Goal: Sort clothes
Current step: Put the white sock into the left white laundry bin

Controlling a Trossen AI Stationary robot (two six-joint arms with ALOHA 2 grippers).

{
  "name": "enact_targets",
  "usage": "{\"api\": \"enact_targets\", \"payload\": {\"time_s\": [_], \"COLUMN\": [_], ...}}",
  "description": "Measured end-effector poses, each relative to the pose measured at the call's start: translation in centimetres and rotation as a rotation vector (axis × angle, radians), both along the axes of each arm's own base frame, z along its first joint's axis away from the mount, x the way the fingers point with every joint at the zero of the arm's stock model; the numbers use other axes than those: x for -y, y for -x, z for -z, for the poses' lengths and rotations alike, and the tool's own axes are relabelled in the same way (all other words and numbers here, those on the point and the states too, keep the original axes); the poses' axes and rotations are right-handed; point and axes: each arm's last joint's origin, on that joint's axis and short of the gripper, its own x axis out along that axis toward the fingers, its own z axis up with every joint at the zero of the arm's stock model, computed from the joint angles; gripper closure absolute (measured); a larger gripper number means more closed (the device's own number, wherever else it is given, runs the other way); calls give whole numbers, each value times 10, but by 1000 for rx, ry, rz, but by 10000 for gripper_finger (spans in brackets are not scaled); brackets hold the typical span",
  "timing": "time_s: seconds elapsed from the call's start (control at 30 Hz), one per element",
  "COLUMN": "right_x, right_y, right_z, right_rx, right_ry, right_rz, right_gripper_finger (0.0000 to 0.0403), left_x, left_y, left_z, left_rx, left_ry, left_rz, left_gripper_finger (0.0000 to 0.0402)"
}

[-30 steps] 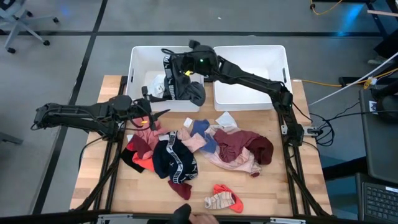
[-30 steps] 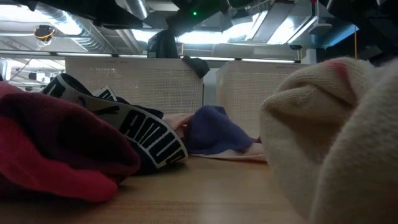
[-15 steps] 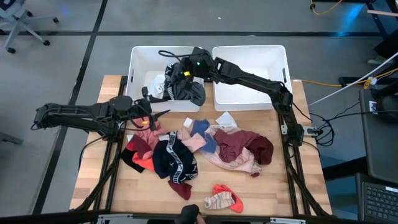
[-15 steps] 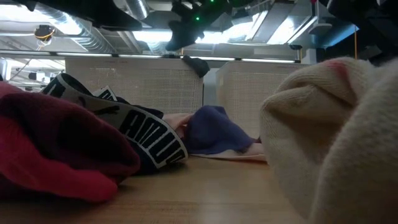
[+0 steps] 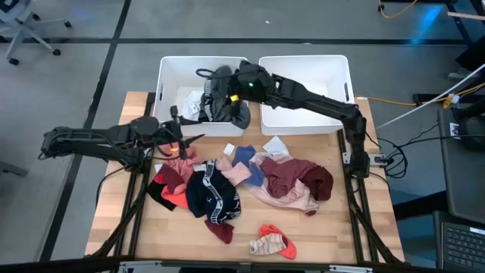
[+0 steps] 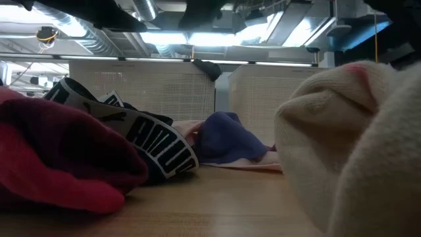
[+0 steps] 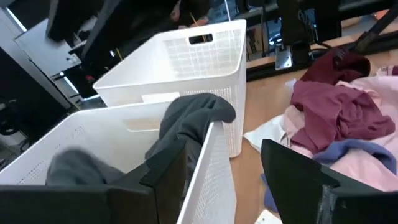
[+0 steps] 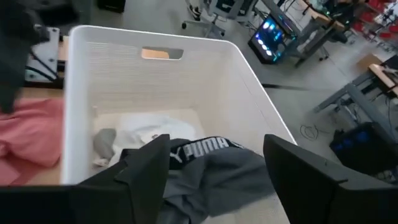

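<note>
The right gripper (image 5: 226, 85) hangs over the left bin (image 5: 168, 76), its fingers (image 8: 146, 168) spread apart with nothing between them. Under it, a grey garment (image 8: 211, 171) with a black lettered waistband lies in that bin on top of white pieces (image 8: 155, 130), and part of the grey fabric (image 5: 239, 115) is draped over the bin's near wall. The left gripper (image 5: 188, 139) waits above the bench's left edge, beside the pile, fingers (image 7: 298, 171) parted and empty.

Nearest the front edge of the bench (image 5: 333, 227) lies a red-and-beige sock (image 5: 274, 243), with a small maroon piece (image 5: 221, 230) just beside it. Behind them, a navy garment with a white lettered band (image 5: 213, 194) sits in the pile's middle, touching red cloth (image 5: 173, 189) on its left. Pink pieces (image 5: 233, 171) and a blue one (image 5: 247, 161) lie behind it, and a maroon garment (image 5: 303, 178) rests on pale pink fabric (image 5: 292, 199) to the right. A small white piece (image 5: 274, 145) sits near the bins. In the low view, the navy band (image 6: 154, 141), the blue cloth (image 6: 227, 138) and the beige sock (image 6: 348, 151) fill the foreground.

At the far edge, the right bin (image 5: 333, 76) stands a small gap away from the left one.
</note>
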Motion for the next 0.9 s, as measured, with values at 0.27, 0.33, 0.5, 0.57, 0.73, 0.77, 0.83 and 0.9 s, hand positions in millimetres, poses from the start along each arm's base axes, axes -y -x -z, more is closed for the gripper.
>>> {"api": "enact_targets", "payload": {"time_s": [0.27,0.33,0.5,0.57,0.73,0.77,0.83,0.9], "right_x": [-58,-74,-114,-131,-175,-183,-198,-211], "right_y": [35,43,57,61,61,61,61,62], "right_z": [-26,-25,-13,-6,25,32,46,63], "right_rx": [-83,-130,-303,-360,-475,-494,-529,-574], "right_ry": [-69,-114,-223,-262,-296,-293,-285,-295], "right_rz": [-44,-57,-113,-116,-163,-177,-211,-238], "right_gripper_finger": [148,148,149,149,149,149,149,149], "left_x": [1,1,1,1,1,1,1,1], "left_y": [10,11,11,11,10,10,10,10], "left_z": [-4,-3,-3,-3,-4,-4,-4,-4], "left_rx": [32,24,24,26,35,35,36,36], "left_ry": [22,24,34,39,44,46,48,48], "left_rz": [-5,-5,-6,-6,-5,-5,-6,-6], "left_gripper_finger": [208,208,208,208,208,208,208,208]}}
